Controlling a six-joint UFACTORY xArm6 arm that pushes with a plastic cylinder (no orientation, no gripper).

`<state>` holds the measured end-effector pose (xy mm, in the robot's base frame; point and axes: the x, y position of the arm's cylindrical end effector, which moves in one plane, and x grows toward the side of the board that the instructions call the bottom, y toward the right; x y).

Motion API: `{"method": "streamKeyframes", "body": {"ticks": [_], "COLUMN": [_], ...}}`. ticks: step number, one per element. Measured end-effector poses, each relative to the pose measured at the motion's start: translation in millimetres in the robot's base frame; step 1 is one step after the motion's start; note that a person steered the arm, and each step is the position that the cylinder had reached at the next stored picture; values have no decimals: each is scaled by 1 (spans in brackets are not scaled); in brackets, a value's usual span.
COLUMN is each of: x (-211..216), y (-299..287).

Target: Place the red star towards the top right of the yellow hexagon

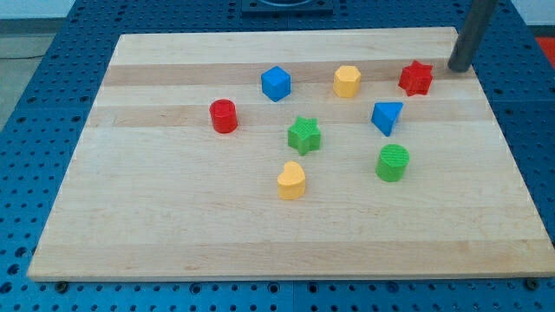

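The red star-shaped plastic block (pixel 416 78) lies at about three o'clock from the yellow hexagonal plastic block (pixel 347 81), near it, level rather than up-right, and a short nudge toward nine remains. My tip (pixel 458 69), a bare rod with nothing to clamp, sits just at the star's three o'clock, apart. No containers here.

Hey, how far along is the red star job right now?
The red star already sits to the view's right of the yellow hexagon, roughly level with it. My tip is just right of the star, not clearly touching. Left: nudge the star toward the hexagon.
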<state>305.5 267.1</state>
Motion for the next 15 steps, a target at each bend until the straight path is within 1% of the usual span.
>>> {"method": "streamKeyframes", "body": {"ticks": [1,3,4,5,9,14,15], "x": [3,8,34,41,41,40,28], "y": [-11,-13,-14,-18,-41,-87,-87]}}
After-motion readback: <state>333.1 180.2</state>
